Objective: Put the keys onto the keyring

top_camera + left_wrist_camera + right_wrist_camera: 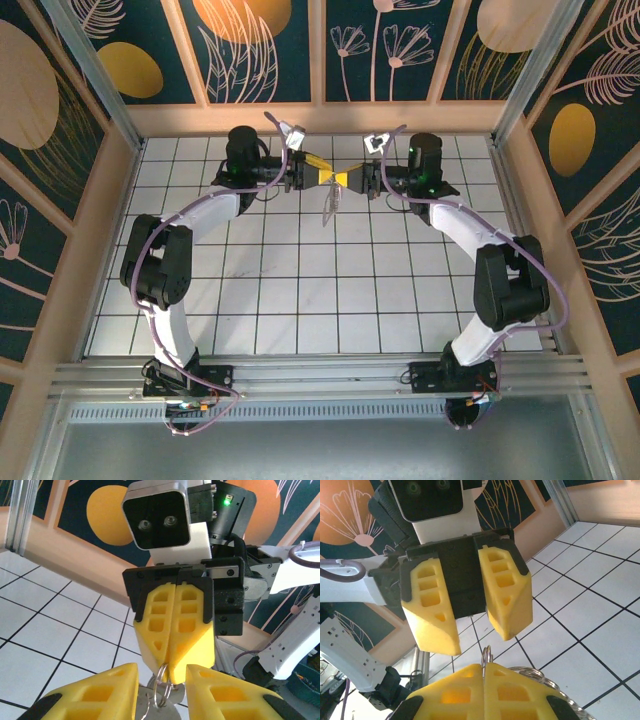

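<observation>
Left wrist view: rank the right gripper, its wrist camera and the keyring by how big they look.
1. right gripper, yellow jaws shut
2. camera, somewhat smaller
3. keyring, by far the smallest, partly hidden

White tiled table (300,300) as ref: pale wooden frame (320,118) along its far and side edges, dark teal wall panels (385,50) with orange discs and line-drawn flowers above that, aluminium posts (93,70) at its far corners, aluminium rail (320,378) across its near edge.
</observation>
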